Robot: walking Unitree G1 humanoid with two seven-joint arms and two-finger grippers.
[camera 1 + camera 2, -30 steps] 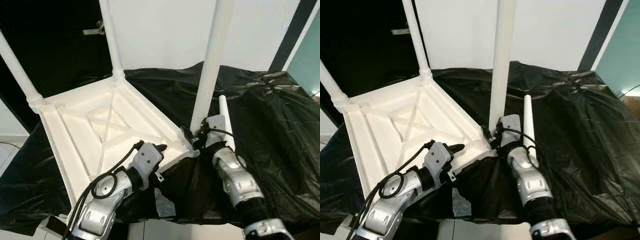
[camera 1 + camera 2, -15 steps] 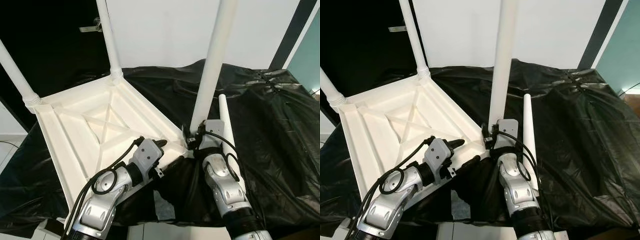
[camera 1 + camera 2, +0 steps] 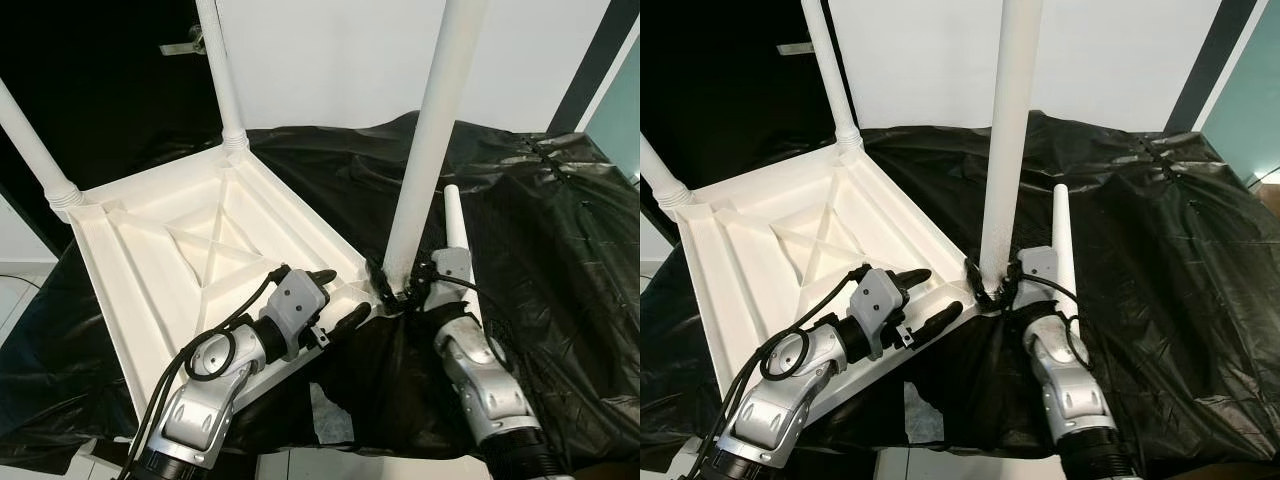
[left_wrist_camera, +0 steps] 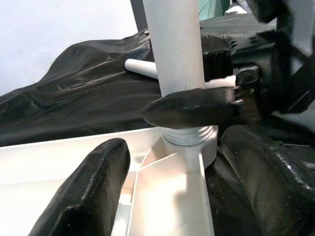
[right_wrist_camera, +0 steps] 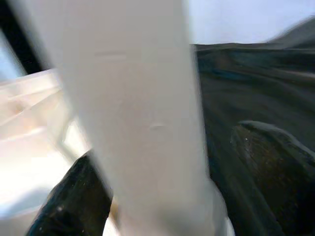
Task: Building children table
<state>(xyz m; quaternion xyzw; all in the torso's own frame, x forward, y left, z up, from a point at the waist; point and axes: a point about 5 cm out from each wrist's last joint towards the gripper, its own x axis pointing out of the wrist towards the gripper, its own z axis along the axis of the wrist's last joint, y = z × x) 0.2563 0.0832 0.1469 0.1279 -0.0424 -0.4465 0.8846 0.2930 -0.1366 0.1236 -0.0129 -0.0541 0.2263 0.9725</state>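
A white children table top (image 3: 150, 250) lies upside down on a black sheet. Three white legs stand up from its corners: one at the far left (image 3: 35, 150), one at the back (image 3: 222, 80) and one at the near right (image 3: 430, 150). My right gripper (image 3: 390, 290) is open around the base of the near right leg (image 5: 142, 113), one finger on each side. My left gripper (image 3: 338, 298) is open at the table's front edge beside that corner, with the leg's socket (image 4: 189, 137) ahead of its fingers. A loose fourth leg (image 3: 455, 225) lies on the sheet just right of my right wrist.
The black plastic sheet (image 3: 560, 250) covers the whole work surface and hangs over its front edge near me. A white wall stands behind. A dark door with a handle (image 3: 185, 42) is at the back left.
The view has shifted slightly. My right wrist has swung a little to the right around the leg's base. My left gripper has edged closer to that corner, and both of its fingers now show.
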